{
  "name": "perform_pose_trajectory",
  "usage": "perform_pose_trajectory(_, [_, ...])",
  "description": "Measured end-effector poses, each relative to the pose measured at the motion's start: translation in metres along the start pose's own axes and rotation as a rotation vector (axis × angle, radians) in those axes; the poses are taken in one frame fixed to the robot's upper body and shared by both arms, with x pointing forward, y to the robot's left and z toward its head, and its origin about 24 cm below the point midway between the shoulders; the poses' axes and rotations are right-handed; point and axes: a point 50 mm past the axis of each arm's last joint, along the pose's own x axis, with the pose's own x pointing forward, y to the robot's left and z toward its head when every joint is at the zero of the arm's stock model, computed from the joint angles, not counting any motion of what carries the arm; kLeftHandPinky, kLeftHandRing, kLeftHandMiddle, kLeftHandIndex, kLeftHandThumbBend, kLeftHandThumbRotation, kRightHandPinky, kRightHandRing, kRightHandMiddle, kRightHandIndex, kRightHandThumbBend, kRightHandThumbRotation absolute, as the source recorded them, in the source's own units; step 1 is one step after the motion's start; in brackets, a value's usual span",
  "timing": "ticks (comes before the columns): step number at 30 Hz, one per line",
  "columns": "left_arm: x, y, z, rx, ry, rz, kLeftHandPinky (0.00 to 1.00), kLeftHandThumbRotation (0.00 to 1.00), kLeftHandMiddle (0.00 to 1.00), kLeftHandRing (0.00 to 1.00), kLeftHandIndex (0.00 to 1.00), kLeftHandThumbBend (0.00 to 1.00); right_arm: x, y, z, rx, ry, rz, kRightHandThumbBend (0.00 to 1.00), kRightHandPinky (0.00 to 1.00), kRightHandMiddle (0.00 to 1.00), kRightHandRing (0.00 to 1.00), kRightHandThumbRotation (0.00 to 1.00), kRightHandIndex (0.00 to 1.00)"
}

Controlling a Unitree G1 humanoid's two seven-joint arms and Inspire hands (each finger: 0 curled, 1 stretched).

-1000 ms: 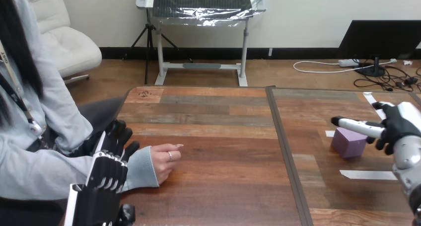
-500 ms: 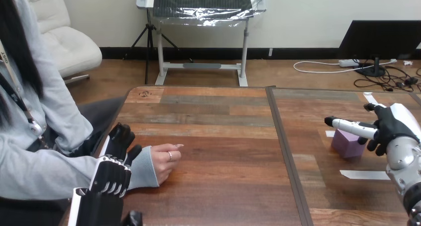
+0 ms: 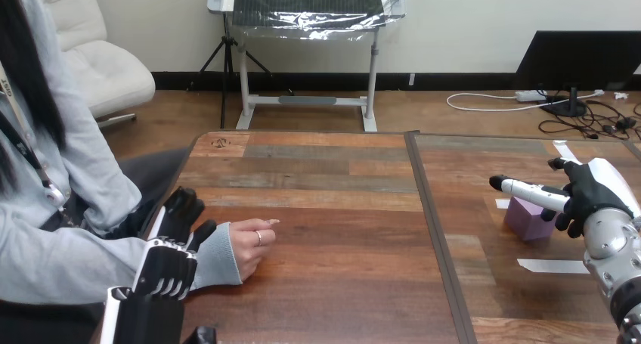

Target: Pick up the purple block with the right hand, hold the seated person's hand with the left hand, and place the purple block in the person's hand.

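The purple block [image 3: 527, 218] rests on the right half of the wooden table [image 3: 340, 208]. My right hand [image 3: 578, 191] hovers over its right side, one finger stretched out to the left above the block, the others curled but not gripping it. The person's hand [image 3: 253, 242] lies loosely curled on the table at the left, a grey sleeve covering the wrist. My left hand [image 3: 178, 223] sits just left of that sleeve, fingers straight beside the forearm, with no visible grip on it.
Strips of white tape [image 3: 552, 265] lie on the table near the block. A dark seam [image 3: 435, 230] splits the tabletop into left and right halves. The person sits at the left edge.
My right hand has drifted left over the block. My left hand has barely moved.
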Motion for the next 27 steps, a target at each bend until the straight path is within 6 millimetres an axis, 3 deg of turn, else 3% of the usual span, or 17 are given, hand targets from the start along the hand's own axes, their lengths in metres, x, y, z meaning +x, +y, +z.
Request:
perform_pose_trajectory(15, [-0.0013, -0.0004, 0.0003, 0.003, 0.003, 0.008, 0.89, 0.72, 0.96, 0.96, 0.94, 1.00, -0.0003, 0.0035, 0.0042, -0.060, -0.041, 0.024, 1.00, 0.17, 0.21, 0.14, 0.65, 0.88])
perform_pose_trajectory(18, [-0.0012, -0.0008, 0.0002, 0.004, 0.005, 0.008, 0.89, 0.72, 0.96, 0.95, 0.94, 1.00, -0.0005, 0.0047, 0.0051, -0.080, -0.048, 0.029, 1.00, 0.20, 0.28, 0.20, 0.67, 0.87])
perform_pose_trajectory(27, [-0.0002, -0.0030, -0.0002, 0.006, 0.009, 0.004, 0.89, 0.74, 0.95, 0.96, 0.94, 1.00, -0.0009, 0.0086, 0.0067, -0.119, -0.059, 0.050, 0.94, 0.48, 0.61, 0.56, 0.74, 0.80])
